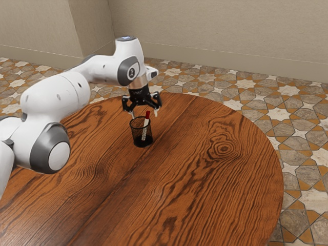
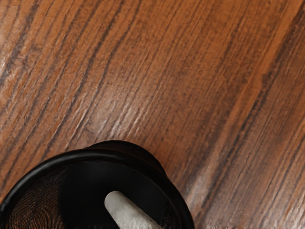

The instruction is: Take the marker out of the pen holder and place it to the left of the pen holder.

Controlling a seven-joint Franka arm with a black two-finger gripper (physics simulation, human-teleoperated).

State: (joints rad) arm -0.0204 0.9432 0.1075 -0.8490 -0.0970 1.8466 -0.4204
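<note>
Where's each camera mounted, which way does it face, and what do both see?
Exterior view: beside the arm, looking down across the table; shows the arm and open gripper, entering from the exterior view's left.
Wrist view: mounted at the gripper, looking down at the table and into the pen holder.
Shared: table, pen holder, marker inside it.

Wall surface (image 1: 215, 36): plain, beige, fitted with a baseboard (image 1: 230, 69). Floor (image 1: 302, 205): patterned tile, star motifs in grey, cream and ochre. Table (image 1: 205, 189): rounded top, reddish-brown wood, dark grain, soft sheen.
</note>
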